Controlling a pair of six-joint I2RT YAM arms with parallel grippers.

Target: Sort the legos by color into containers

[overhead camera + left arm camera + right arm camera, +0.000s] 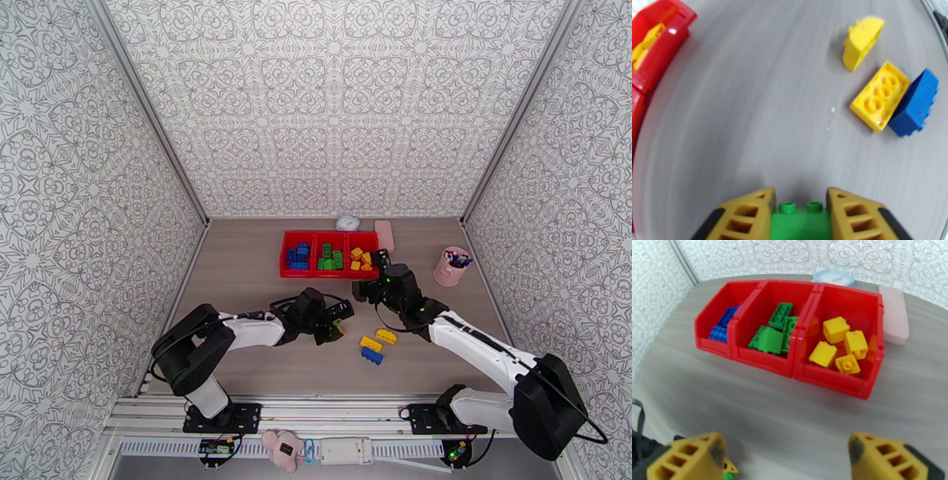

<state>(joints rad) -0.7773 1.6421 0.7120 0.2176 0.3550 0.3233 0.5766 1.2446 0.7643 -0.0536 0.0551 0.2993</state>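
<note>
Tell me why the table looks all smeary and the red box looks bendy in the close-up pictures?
Left wrist view: the table is streaked with blur and the red containers bend into a curve at the picture's edge, while the green lego looks fairly sharp. Right wrist view: the near table is smeared, the containers crisp. Top external view: sharp, evenly lit, soft shadows.

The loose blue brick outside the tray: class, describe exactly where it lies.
In the top view, the blue brick lies on the table between the two arms, on the near side of the red tray, right against a yellow brick.
</note>
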